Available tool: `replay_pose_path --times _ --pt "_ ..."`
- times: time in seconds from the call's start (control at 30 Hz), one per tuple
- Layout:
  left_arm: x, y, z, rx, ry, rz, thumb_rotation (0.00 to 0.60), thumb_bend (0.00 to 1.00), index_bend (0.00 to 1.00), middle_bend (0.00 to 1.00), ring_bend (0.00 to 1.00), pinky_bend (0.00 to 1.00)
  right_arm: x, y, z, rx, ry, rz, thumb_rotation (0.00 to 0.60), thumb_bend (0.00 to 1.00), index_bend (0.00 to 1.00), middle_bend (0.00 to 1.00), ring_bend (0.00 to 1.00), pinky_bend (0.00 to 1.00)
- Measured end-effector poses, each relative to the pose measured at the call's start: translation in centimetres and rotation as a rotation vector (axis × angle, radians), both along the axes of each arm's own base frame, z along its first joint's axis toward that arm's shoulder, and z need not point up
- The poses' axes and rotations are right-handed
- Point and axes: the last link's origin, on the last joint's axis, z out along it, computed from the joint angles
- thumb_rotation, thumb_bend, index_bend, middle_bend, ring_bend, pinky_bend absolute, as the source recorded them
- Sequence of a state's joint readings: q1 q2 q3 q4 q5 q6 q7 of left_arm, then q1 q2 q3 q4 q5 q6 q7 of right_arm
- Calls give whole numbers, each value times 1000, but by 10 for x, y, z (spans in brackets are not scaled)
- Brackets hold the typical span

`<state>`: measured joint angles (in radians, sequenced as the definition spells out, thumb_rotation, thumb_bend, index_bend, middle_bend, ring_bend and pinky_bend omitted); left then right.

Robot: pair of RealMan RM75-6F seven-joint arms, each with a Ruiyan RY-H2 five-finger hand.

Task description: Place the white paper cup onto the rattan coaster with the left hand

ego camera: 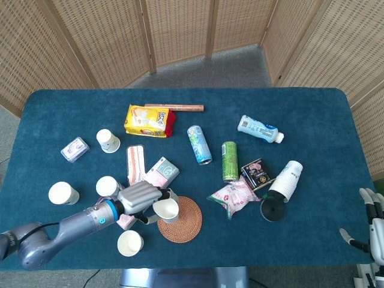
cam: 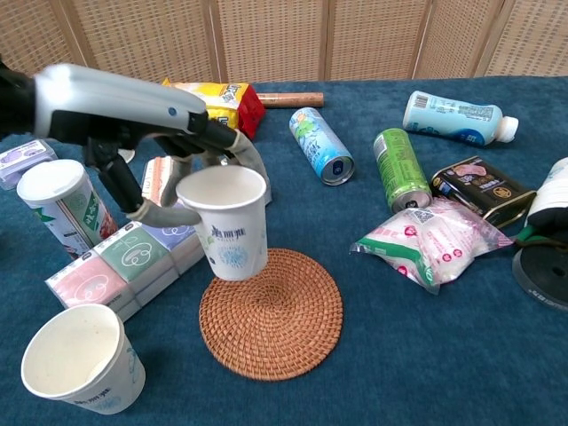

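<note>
Gripping the white paper cup with a blue print (cam: 227, 222), the robot's left hand (cam: 169, 142) holds it upright at the back-left edge of the round woven rattan coaster (cam: 273, 315); whether the cup's base touches the coaster cannot be told. In the head view the cup (ego camera: 165, 209) overlaps the coaster's (ego camera: 185, 221) left rim, with the left hand (ego camera: 139, 197) wrapped around it from the left. Just behind the hand lies a long row of pastel tissue packs (cam: 124, 262), and left of that stands a white-lidded drink cup with a red and green label (cam: 60, 209). A second open paper cup (cam: 82, 359) stands near the front edge of the blue-covered desk (cam: 426, 355). To the right of the coaster lies a pink and green snack bag (cam: 430, 240), with a green can (cam: 401, 169) and a light blue can (cam: 319, 145) lying on their sides behind it. A yellow snack packet (ego camera: 147, 120) lies further back. The right hand (ego camera: 373, 228) shows only at the lower right corner of the head view, fingers spread and grasping nothing.
</note>
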<state>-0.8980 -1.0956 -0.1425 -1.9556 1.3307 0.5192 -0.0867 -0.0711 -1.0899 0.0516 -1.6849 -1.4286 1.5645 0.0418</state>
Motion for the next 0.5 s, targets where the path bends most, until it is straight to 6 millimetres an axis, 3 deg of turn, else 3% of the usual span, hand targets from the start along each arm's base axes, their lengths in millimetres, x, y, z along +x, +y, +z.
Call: replay_pose_path --times 0.5 --pt "14 -2 -35 -2 128 -138 600 491 216 253 328 486 -9 6 4 -13 -11 -21 600 219 0 0 0 0"
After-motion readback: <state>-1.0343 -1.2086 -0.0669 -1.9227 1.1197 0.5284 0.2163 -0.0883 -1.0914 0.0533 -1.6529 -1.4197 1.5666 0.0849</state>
